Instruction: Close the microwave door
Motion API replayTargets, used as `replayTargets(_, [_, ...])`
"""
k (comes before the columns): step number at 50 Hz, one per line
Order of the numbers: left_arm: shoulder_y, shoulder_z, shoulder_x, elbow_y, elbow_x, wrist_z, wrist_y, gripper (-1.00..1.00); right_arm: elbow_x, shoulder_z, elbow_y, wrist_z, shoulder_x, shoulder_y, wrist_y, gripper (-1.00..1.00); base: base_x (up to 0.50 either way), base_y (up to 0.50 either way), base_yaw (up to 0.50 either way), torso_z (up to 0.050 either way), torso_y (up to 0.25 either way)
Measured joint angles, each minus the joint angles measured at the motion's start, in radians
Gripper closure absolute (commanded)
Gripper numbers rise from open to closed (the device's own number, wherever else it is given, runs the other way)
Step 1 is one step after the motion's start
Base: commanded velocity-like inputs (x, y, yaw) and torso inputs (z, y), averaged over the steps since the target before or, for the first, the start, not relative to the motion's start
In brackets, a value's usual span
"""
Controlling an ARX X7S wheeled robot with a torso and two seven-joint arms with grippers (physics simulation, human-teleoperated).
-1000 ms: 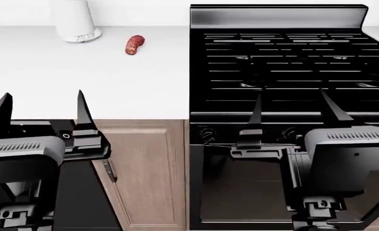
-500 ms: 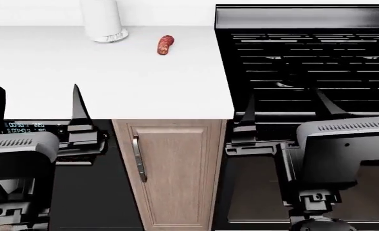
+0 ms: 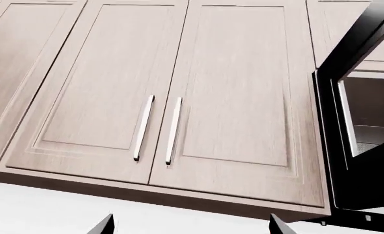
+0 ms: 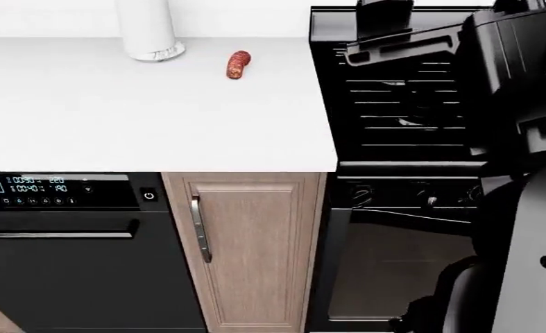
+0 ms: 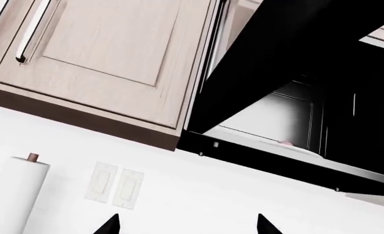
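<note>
Black and still swung wide, the microwave door (image 5: 289, 63) stands open from the microwave (image 5: 348, 126), which hangs under the pale wood cabinets (image 3: 172, 92) above the stove (image 4: 411, 104); the left wrist view shows the same door (image 3: 348, 122) edge-on beside its lit cavity. So the job is hardly begun: nothing touches the door yet, and all of the push to shut it is left. Both arms are raised with their cameras turned up toward the cabinets. The right gripper (image 5: 188, 225) shows only two dark fingertips spread well apart with nothing between them, aimed below the door's lower edge. The left gripper (image 3: 192, 225) looks the same, spread wide and empty, off to the side of the door. On the white counter (image 4: 115, 118) sit a paper towel roll (image 4: 148, 31) and a small sausage (image 4: 239, 64), neither in the way.
</note>
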Motion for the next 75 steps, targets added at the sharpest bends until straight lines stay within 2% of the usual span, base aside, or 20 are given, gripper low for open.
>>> replayTargets(8, [-0.112,0.018,-0.012,-0.022,-0.078,-0.062,-0.013,-1.00,-0.042,-0.004,0.023,-0.051,-0.001,0.087,0.024,-1.00,0.00,0.00,0.00,0.000,0.000])
replayTargets(17, [-0.179,0.043,-0.007,-0.039,-0.098,-0.082,-0.025,-1.00,-0.015,0.007,0.021,-0.035,-0.001,0.133,0.035,-1.00,0.20,0.02,0.00,0.000,0.000])
replayTargets(61, [-0.284,0.117,-0.007,-0.016,-0.213,-0.179,-0.042,-1.00,0.035,0.048,0.016,-0.012,-0.001,0.167,0.043,-1.00,0.38,0.05,0.00,0.000,0.000])
replayTargets(66, [-0.287,0.119,-0.010,-0.015,-0.222,-0.183,-0.040,-1.00,-0.024,0.041,0.030,-0.064,-0.001,0.165,0.043,-1.00,0.00,0.00,0.00,0.000,0.000])
replayTargets(75, [-0.286,0.123,-0.014,-0.017,-0.226,-0.186,-0.039,-1.00,-0.300,0.020,0.072,-0.319,-0.001,0.183,0.043,-1.00,0.00,0.00,0.00,0.000,0.000])
